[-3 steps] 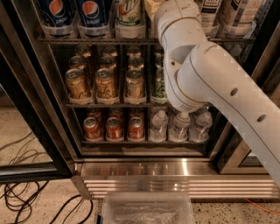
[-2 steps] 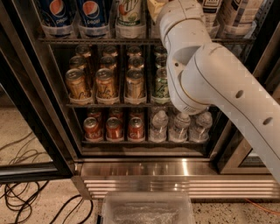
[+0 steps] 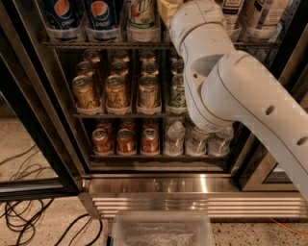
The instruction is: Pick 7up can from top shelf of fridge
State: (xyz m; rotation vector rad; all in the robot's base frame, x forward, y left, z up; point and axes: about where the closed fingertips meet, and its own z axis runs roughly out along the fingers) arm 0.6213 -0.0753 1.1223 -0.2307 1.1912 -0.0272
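Note:
The 7up can [image 3: 142, 13], pale with green lettering, stands on the top shelf [image 3: 106, 44] of the open fridge [image 3: 45, 115], just right of two blue Pepsi cans [image 3: 100, 13]. Its top is cut off by the frame edge. My white arm [image 3: 226, 81] reaches up from the right, across the fridge front. My gripper [image 3: 167, 8] is at the top edge of the view, right beside the 7up can on its right side, and mostly out of frame.
Gold cans [image 3: 116, 91] and a green-and-white can [image 3: 177, 93] fill the middle rack. Red cans [image 3: 126, 140] and water bottles [image 3: 174, 139] sit on the lowest one. A steel slatted base [image 3: 192, 194] runs below. A clear plastic bin [image 3: 161, 230] and floor cables [image 3: 29, 214] lie in front.
The arm has shifted only slightly near the top shelf. The cans have not moved.

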